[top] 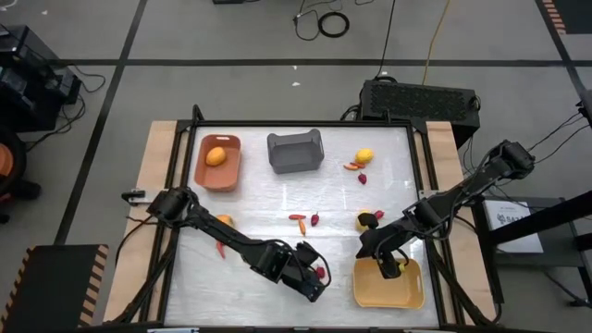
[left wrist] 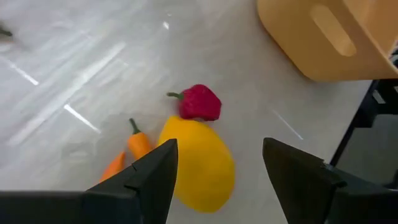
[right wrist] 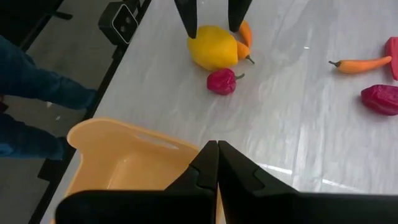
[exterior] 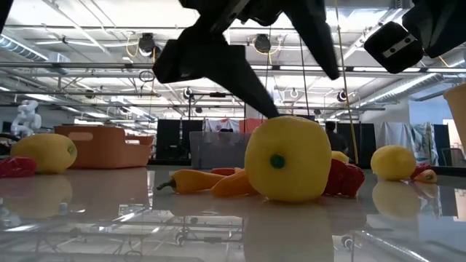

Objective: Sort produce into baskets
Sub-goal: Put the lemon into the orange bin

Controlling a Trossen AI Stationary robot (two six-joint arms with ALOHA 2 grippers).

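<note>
Near the table's front edge lies a yellow rounded fruit (left wrist: 198, 163), with a red berry-like piece (left wrist: 200, 103) and a slim orange pepper (left wrist: 134, 144) right beside it. My left gripper (left wrist: 217, 168) is open and slants down over the fruit, one finger on either side; I see no touch. The right wrist view shows these fingers (right wrist: 188, 22) just above the fruit (right wrist: 213, 47). My right gripper (right wrist: 217, 152) is shut with nothing in it, above the pale yellow basket (right wrist: 118, 165) at the front right (top: 388, 287).
At the back stand an orange-brown basket (top: 219, 176) holding an orange fruit (top: 215, 156) and a dark grey basket (top: 295, 153). More produce lies mid-table: a yellow fruit (top: 364, 156), an orange pepper (top: 297, 220), a red berry (top: 314, 219). A person's legs (right wrist: 37, 93) stand beside the table.
</note>
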